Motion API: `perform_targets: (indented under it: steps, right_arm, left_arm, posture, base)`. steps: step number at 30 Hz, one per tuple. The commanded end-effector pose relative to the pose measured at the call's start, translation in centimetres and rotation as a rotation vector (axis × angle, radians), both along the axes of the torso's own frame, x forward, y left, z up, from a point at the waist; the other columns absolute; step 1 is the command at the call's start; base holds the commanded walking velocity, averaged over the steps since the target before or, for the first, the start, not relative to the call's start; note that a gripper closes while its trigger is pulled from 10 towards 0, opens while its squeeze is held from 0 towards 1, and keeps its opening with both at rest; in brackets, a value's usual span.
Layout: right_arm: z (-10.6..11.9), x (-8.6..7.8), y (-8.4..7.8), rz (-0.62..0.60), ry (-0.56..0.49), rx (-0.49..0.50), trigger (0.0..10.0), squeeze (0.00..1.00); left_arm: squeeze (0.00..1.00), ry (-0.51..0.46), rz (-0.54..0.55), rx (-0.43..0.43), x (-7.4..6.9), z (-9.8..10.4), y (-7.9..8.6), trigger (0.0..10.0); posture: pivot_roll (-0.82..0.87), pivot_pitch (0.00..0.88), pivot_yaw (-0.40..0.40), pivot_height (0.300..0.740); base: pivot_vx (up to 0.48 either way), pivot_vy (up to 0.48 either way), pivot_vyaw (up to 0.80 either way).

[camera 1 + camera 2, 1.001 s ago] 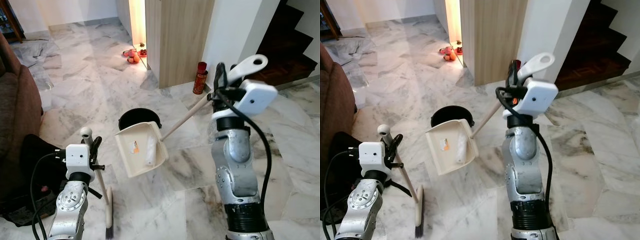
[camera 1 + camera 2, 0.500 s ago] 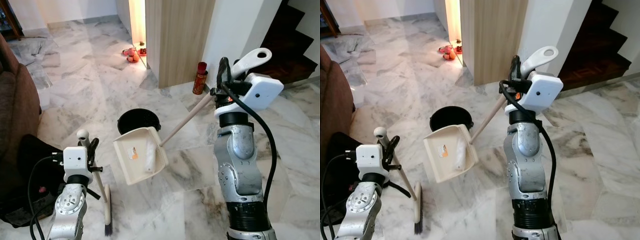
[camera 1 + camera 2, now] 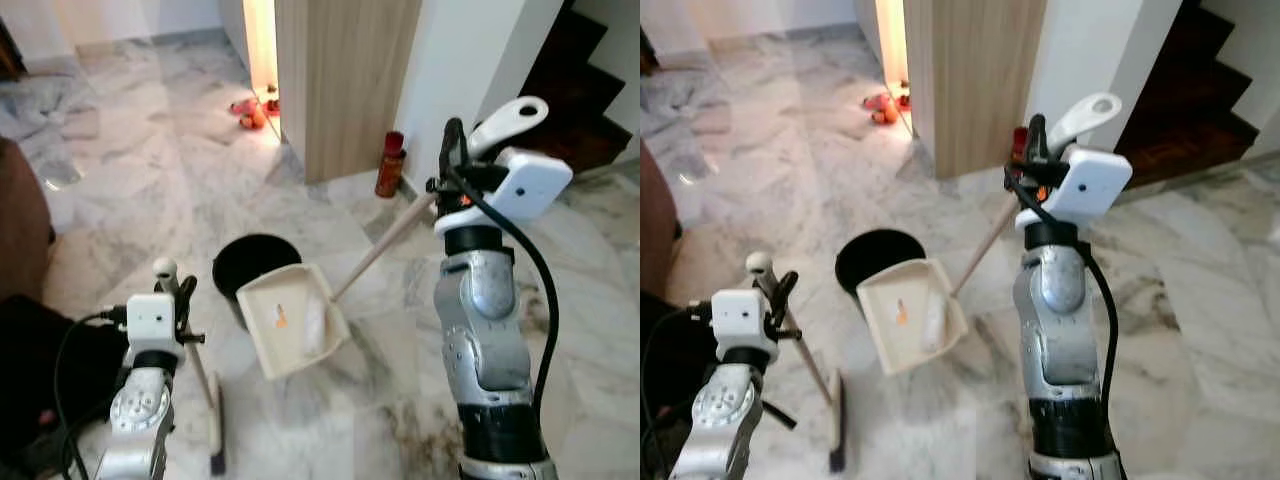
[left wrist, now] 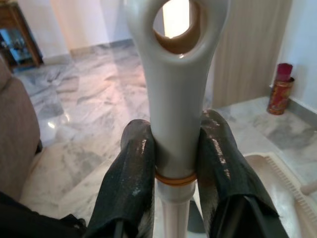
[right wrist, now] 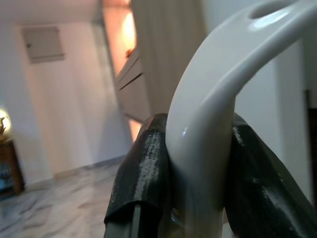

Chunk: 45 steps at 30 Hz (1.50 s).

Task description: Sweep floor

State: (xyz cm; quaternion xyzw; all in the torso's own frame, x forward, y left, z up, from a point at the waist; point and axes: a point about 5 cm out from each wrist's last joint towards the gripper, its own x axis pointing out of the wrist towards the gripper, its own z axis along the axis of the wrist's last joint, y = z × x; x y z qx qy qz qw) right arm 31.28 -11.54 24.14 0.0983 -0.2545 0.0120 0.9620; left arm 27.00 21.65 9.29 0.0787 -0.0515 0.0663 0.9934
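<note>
Two tools are in your grip: your right gripper (image 5: 193,163) is clamped on the white looped handle of the dustpan (image 3: 293,320), whose long pole slants down to the cream pan tilted over the rim of the black bin (image 3: 250,268) on the marble floor (image 3: 160,200); a pale roll and an orange scrap lie in the pan. Your left gripper (image 4: 173,163) squeezes the top of the broom (image 3: 213,425), its head down on the floor beside you. Beyond stands a red can (image 3: 389,165) near the wooden panel (image 3: 345,80).
</note>
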Motion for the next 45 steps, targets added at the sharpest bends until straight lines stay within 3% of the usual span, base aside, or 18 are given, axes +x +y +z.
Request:
perform_targets:
  steps: [1,8,39,45]
  right_arm:
    - [1.7,-0.6,0.3,0.024,-0.081,0.029,10.0,0.00]
    - [1.7,-0.6,0.4,0.036,-0.080,0.028,10.0,0.00]
    - [2.8,-0.8,0.6,0.063,-0.119,0.059,10.0,0.00]
    - [2.8,-0.9,1.1,0.096,-0.125,0.055,10.0,0.00]
  left_arm:
    - [0.00,-0.048,0.006,0.012,0.2,1.0,0.1,10.0]
    - [0.00,-0.048,0.008,0.012,0.2,0.9,0.1,10.0]
    - [0.00,-0.054,0.010,0.009,0.2,1.0,-0.1,10.0]
    - [0.00,-0.059,0.001,0.010,0.0,0.9,-0.1,10.0]
  posture:
    - [0.04,0.096,-0.007,0.740]
    - [0.04,0.095,-0.008,0.740]
    - [0.05,0.097,-0.012,0.740]
    - [0.05,0.101,-0.015,0.740]
  base:
    - [0.390,0.000,0.43]
    - [0.392,0.000,0.68]
    - [0.391,0.000,0.00]
    - [0.055,0.000,0.00]
